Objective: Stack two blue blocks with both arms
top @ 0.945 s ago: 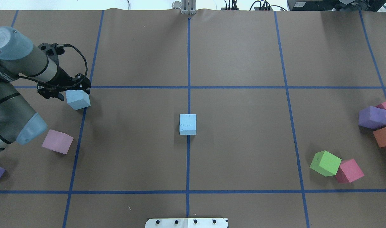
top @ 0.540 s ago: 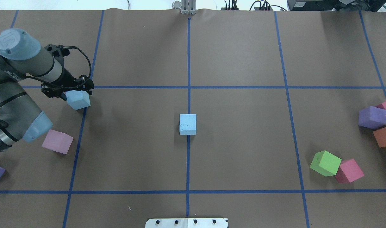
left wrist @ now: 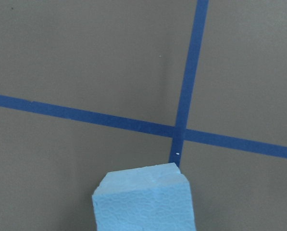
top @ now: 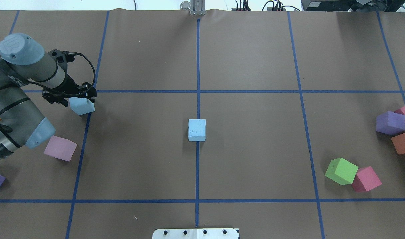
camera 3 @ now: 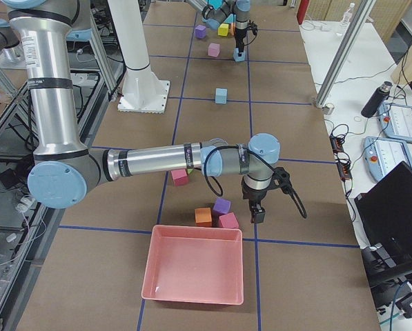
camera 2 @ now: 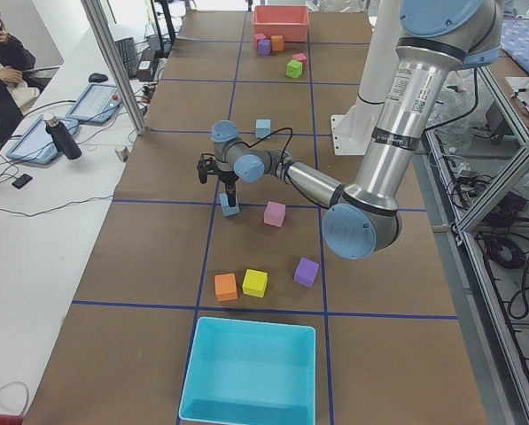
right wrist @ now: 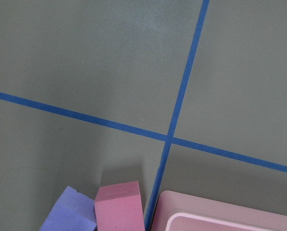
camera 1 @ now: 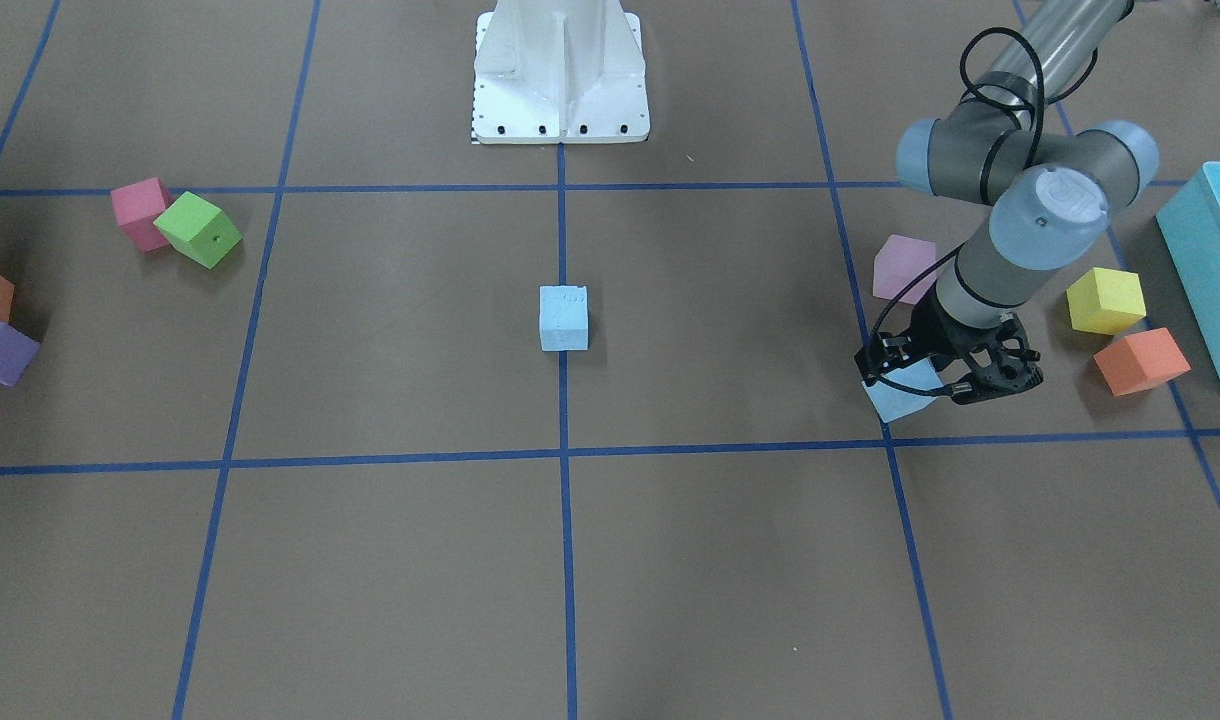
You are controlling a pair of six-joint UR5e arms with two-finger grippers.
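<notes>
Now the left gripper (top: 74,98) sits low over the outer pale sky-blue foam cube (top: 83,107)

Taken from the robot's side, the white metal base plate (top: 196,233) is nearest, at 6 o'clock on the brown paper-covered counter (top: 255,159). Further out, a green foam cube (top: 341,171) touches a magenta foam cube (top: 366,179) at about 4 o'clock. A lilac-pink foam cube (top: 60,148) lies alone at 8 o'clock.

At the counter's middle, the middle pale sky-blue foam cube (top: 197,130) rests flat astride the central blue tape line (top: 197,172), with nothing touching it.

Out at 3 o'clock, the right gripper (camera 3: 259,215) hangs just beside a purple foam cube (camera 3: 222,205) and a pink foam cube (camera 3: 228,221), near a salmon-pink plastic tray (camera 3: 192,269). Whether its jaws stand apart or together cannot be told.

At about 10 o'clock from the middle cube, and well apart from it, the outer cube rests on the counter, turned at an angle, just beside a tape crossing. The left gripper is right above it, its black body covering the cube's top edge. Its jaws stand wide open. The left wrist view shows this cube close at the lower edge.
</notes>
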